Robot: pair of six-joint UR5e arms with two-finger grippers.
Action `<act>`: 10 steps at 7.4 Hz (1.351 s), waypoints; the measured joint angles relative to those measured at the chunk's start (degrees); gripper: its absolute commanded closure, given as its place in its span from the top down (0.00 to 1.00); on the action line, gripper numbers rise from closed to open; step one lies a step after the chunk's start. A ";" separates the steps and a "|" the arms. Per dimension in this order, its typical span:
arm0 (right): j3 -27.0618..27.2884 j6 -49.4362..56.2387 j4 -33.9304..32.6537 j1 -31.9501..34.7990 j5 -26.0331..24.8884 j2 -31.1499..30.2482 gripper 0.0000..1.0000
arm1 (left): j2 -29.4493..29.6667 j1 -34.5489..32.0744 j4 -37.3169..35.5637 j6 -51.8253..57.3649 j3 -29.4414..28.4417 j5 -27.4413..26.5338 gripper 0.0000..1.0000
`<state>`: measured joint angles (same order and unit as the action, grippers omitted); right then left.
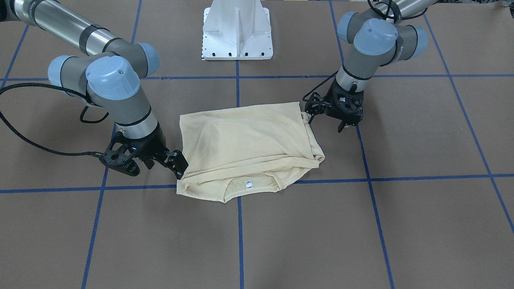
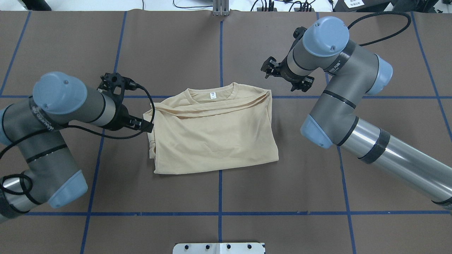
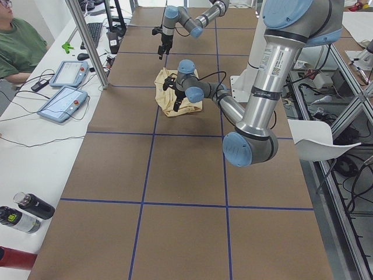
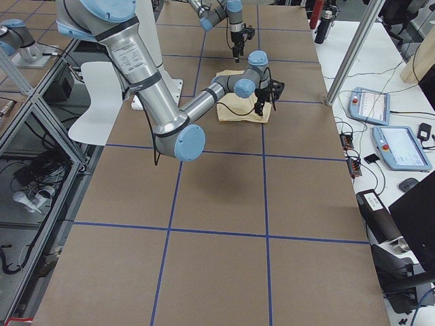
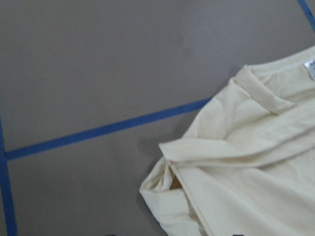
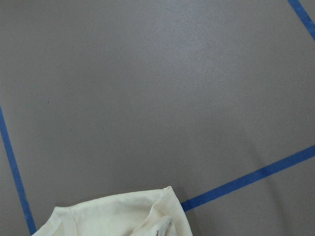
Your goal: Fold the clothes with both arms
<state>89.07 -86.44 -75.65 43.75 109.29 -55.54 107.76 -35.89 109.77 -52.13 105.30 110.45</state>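
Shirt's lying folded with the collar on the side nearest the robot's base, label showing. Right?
No: the shirt lies folded, label showing, but the collar is on the side farthest from the base; see the front-facing view.

Grey-and-silver left arm [image 2: 39, 140] and right arm [image 2: 335, 109], light blue caps [image 2: 325, 35], black cables [image 2: 388, 12].

Robotics lab: teach pendants [image 3: 61, 103] are lying on a white side bench [image 3: 23, 157] (cables [image 3: 46, 142] trailing) while a person [image 3: 20, 46] is sitting beside the tape-gridded brown table [image 3: 186, 175].
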 measured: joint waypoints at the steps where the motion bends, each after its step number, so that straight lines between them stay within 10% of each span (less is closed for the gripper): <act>1: 0.03 0.03 0.04 -0.03 0.09 -0.17 1.00 | -1.51 2.98 2.43 -4.34 0.54 0.25 1.00; 2: 0.04 0.04 0.06 -0.05 0.12 -0.23 1.00 | -3.19 6.12 6.12 -8.36 0.69 -0.10 0.96; 5: 0.35 0.04 0.06 -0.07 0.12 -0.40 1.00 | -4.47 11.99 10.17 -14.08 0.72 -4.80 0.38; 10: 1.65 -0.13 0.03 -0.14 -0.21 -0.64 1.00 | -4.04 13.04 10.33 -15.75 0.78 -5.26 0.38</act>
<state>90.72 -86.57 -75.62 43.61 109.08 -56.18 103.72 -22.84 120.09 -67.88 106.08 105.18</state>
